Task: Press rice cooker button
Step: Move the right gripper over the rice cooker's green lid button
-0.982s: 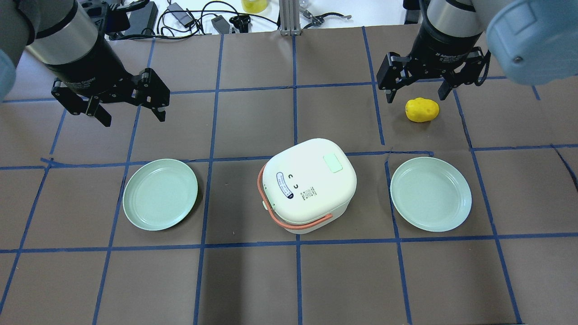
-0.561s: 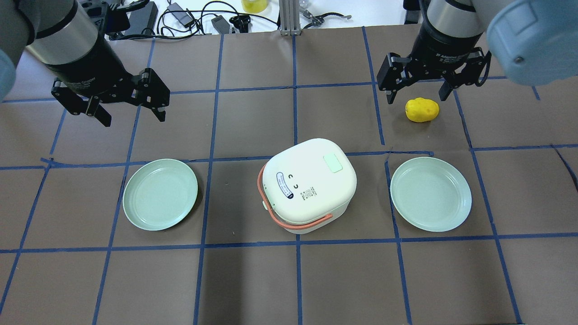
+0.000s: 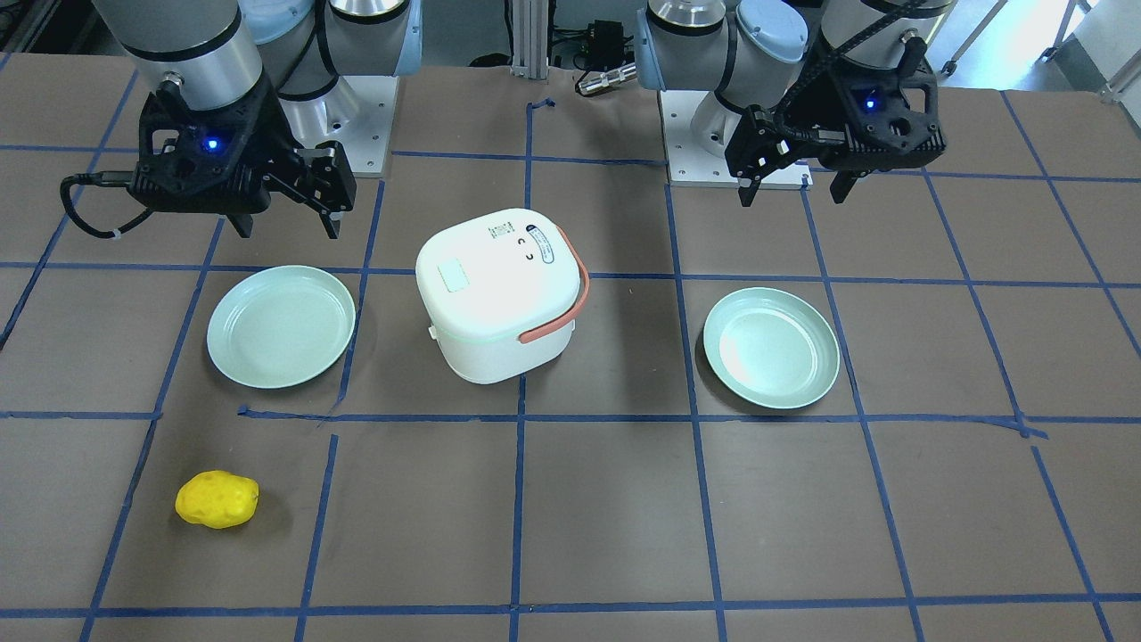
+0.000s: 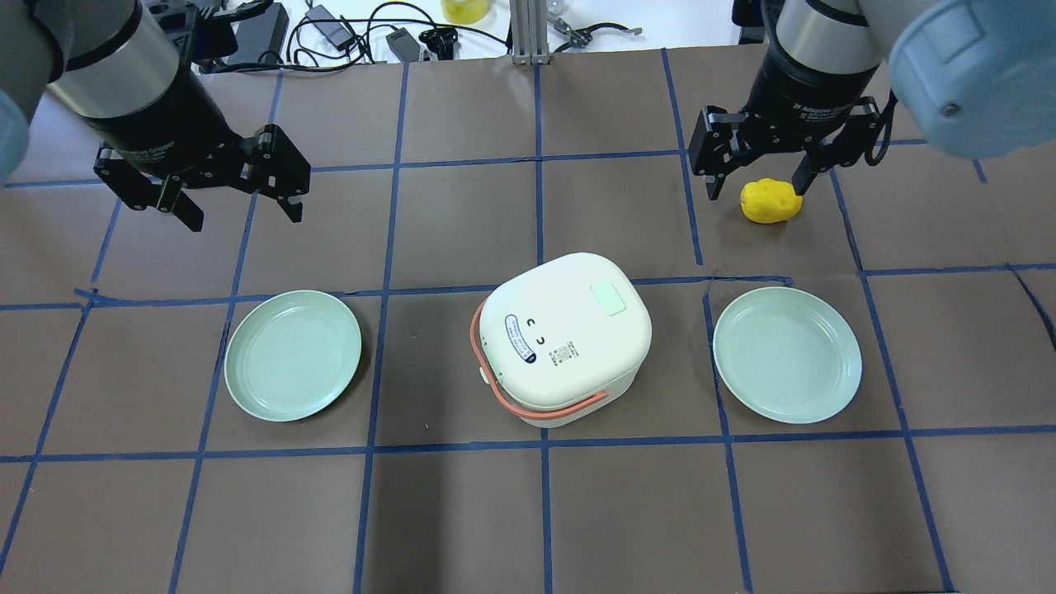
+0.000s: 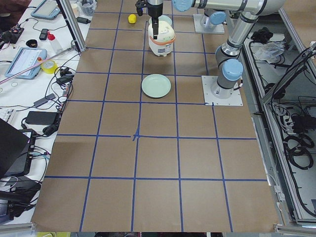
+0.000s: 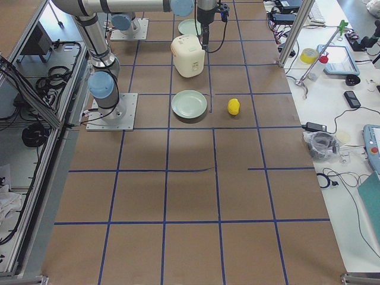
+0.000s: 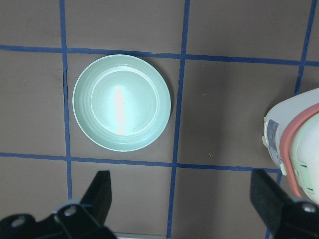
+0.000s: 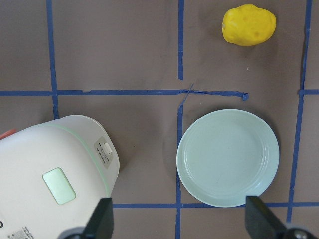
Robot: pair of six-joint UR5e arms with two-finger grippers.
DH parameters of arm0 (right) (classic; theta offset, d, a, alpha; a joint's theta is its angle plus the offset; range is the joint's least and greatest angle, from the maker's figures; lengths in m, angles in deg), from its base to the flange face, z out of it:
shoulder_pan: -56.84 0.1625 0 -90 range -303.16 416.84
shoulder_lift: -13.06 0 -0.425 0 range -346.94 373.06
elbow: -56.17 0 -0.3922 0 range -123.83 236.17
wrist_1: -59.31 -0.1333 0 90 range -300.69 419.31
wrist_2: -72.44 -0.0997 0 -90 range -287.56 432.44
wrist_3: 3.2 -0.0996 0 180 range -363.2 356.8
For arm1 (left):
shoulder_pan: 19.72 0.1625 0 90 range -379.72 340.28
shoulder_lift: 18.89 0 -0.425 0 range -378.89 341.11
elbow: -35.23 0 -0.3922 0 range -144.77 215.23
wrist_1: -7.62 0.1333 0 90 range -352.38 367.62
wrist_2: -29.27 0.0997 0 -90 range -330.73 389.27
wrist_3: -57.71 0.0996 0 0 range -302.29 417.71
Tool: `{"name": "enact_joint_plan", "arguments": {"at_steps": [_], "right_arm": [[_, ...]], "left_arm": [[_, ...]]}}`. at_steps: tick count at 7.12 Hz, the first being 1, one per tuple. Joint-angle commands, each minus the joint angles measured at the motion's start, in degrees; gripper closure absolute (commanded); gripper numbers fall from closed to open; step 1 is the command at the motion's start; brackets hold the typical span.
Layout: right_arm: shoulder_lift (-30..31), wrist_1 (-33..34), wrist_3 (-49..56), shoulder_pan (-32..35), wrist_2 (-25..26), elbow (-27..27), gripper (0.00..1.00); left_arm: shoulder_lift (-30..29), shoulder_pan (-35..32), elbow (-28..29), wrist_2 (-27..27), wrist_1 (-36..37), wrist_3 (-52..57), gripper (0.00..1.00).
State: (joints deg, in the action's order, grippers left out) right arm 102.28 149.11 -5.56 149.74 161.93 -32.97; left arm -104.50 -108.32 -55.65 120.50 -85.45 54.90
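Rice cooker (image 4: 565,338), lid shut, at table centre between left plate (image 4: 293,356) and right plate (image 4: 788,356); the pale green pad (image 4: 608,299) on its lid, judged to be the button, is untouched. Since the preceding frames the right gripper (image 4: 756,188), jaws wide apart and empty, has edged toward the cooker, one finger now overlapping the yellow potato-shaped toy (image 4: 774,205) in the overhead view. The left gripper (image 4: 246,219), equally spread, has not moved, so pressing has barely begun. Wrist housings partly read "2F Adaptive Gripper"; the cooker's lid label is illegible.

Table (image 4: 462,511): rice cooker (image 4: 565,338) between two green plates (image 4: 293,355) (image 4: 788,355), yellow potato (image 4: 767,205) apart.
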Motion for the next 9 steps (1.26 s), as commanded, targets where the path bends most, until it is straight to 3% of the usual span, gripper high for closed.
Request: {"name": "enact_joint_plan", "arguments": {"at_steps": [1, 3, 4, 9], "right_arm": [[-0.27, 0.02, -0.19, 0.27, -3.52, 0.11, 0.57], [-0.62, -0.06, -1.15, 1.93, -3.27, -0.24, 0.92], [-1.4, 0.11, -4.99, 3.86, -3.45, -0.59, 0.99], [-6.68, 4.15, -9.77, 11.51, -3.62, -2.69, 1.0]], "left_arm": [[0.0, 0.0, 0.0, 0.0, 0.0, 0.0, 0.0], [0.0, 0.0, 0.0, 0.0, 0.0, 0.0, 0.0], [0.0, 0.0, 0.0, 0.0, 0.0, 0.0, 0.0], [0.0, 0.0, 0.0, 0.0, 0.0, 0.0, 0.0]]}}
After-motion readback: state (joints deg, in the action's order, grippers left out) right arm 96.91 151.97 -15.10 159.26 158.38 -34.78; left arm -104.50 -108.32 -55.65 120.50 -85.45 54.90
